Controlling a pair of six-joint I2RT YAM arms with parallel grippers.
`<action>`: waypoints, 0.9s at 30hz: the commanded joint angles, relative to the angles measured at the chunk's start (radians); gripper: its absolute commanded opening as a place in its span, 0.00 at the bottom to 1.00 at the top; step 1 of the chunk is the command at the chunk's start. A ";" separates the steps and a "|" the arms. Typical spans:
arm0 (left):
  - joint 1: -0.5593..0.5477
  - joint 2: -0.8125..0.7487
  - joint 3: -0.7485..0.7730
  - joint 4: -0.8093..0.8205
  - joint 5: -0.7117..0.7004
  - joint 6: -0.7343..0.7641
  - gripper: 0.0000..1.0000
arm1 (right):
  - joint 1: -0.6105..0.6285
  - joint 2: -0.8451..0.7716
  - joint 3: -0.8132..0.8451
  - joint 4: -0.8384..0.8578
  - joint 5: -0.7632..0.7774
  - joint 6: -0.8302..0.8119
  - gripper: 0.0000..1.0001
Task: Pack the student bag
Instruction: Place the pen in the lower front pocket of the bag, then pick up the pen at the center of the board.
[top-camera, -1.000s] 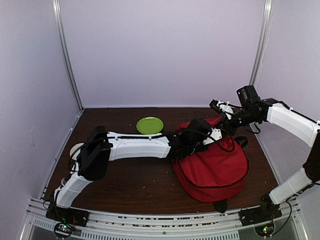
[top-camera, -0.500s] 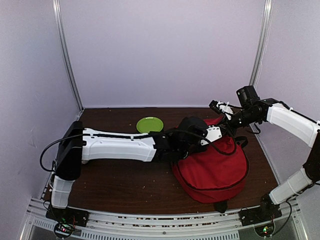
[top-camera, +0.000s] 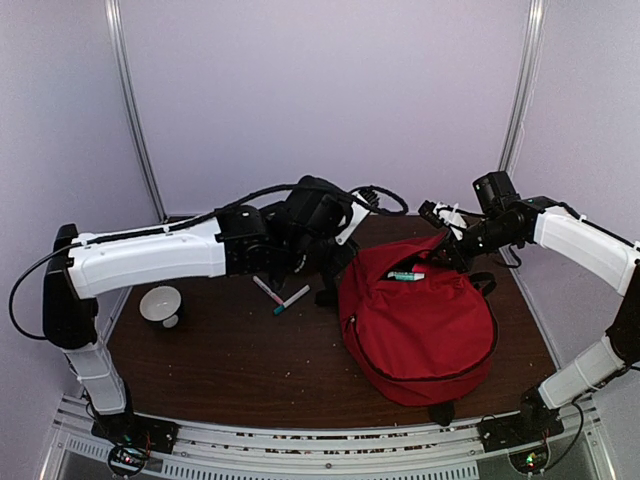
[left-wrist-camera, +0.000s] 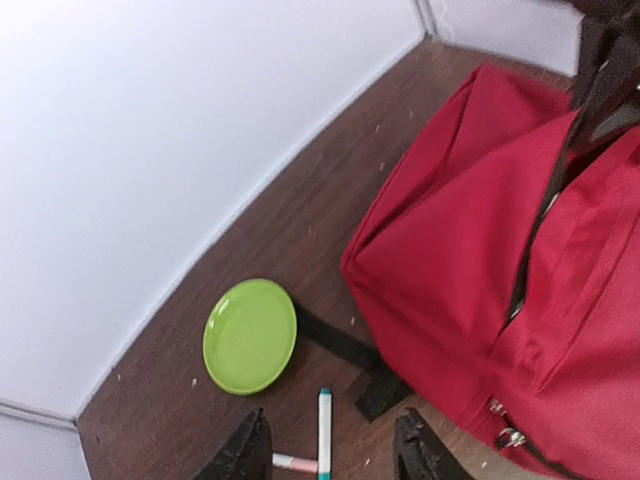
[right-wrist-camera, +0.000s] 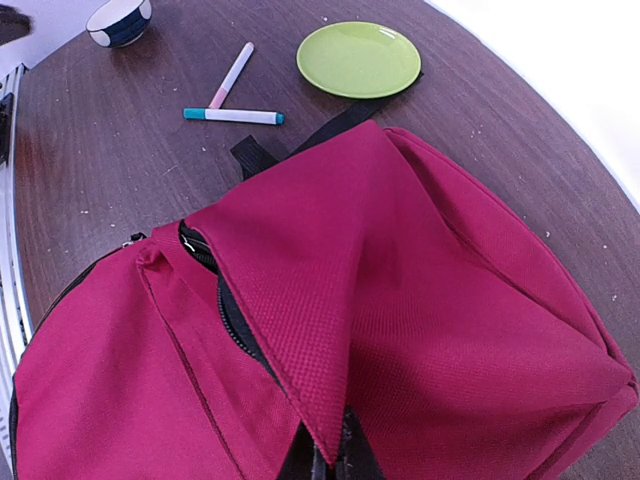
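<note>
The student bag (top-camera: 425, 335) is a large red backpack lying on the brown table, with its top flap lifted. My right gripper (top-camera: 443, 243) is shut on the flap's edge (right-wrist-camera: 322, 430) and holds it up. A teal-tipped marker (top-camera: 405, 275) shows inside the open mouth. My left gripper (left-wrist-camera: 330, 455) hangs open above the table left of the bag, nothing between its fingers (left-wrist-camera: 245, 452). Below it lie a teal marker (left-wrist-camera: 324, 428) and a pink marker (left-wrist-camera: 297, 464).
A green plate (left-wrist-camera: 250, 335) sits near the back wall, beside a black bag strap (left-wrist-camera: 345, 345). A white bowl (top-camera: 160, 303) stands at the table's left. The left arm (top-camera: 150, 255) stretches high across the left half.
My left arm has pulled out of the bag's mouth, risen and swung back to the left. The two markers and the bowl have come into sight. A marker now shows inside the bag.
</note>
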 joint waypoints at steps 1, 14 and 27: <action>0.116 -0.002 -0.004 -0.276 0.167 -0.210 0.44 | 0.003 -0.030 -0.006 0.009 -0.031 -0.004 0.00; 0.298 0.249 0.156 -0.477 0.360 -0.247 0.46 | 0.003 -0.037 -0.010 0.001 -0.044 -0.002 0.00; 0.391 0.513 0.376 -0.601 0.411 -0.249 0.45 | 0.003 -0.034 -0.012 -0.001 -0.047 -0.001 0.00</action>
